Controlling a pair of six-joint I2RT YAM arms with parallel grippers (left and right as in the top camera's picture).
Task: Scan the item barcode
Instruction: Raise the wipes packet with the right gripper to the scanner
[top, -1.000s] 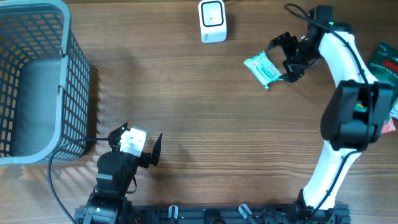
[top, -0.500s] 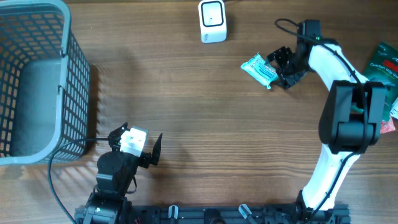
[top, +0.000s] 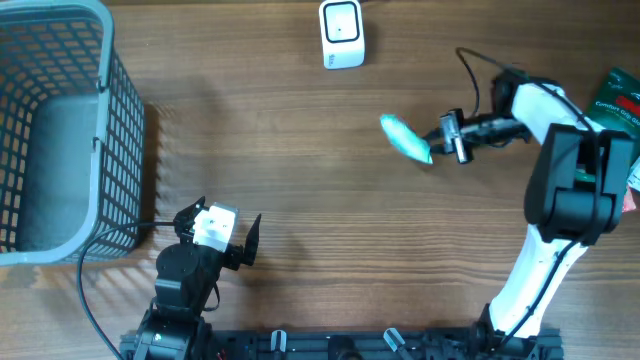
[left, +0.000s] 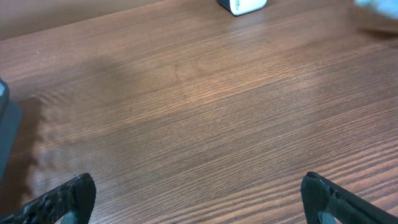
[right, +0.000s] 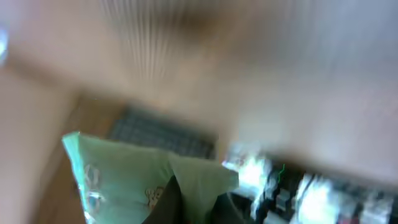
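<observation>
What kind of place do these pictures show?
Probably a mock shop checkout set up for robot tests: a small white box-shaped scanner stands on the brown wooden table, a grey mesh shopping basket sits at one side, and a teal plastic packet serves as goods.

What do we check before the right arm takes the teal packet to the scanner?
1. Right gripper shut on the teal packet: ok.
2. Barcode side facing the scanner: cannot tell, the packet is edge-on from overhead and the wrist view is blurred.
3. Tabletop between packet and scanner free of things: ok.
4. Left gripper open, empty, at the near edge away from that route: ok.
5. Basket at the far left, off the route: ok.
</observation>
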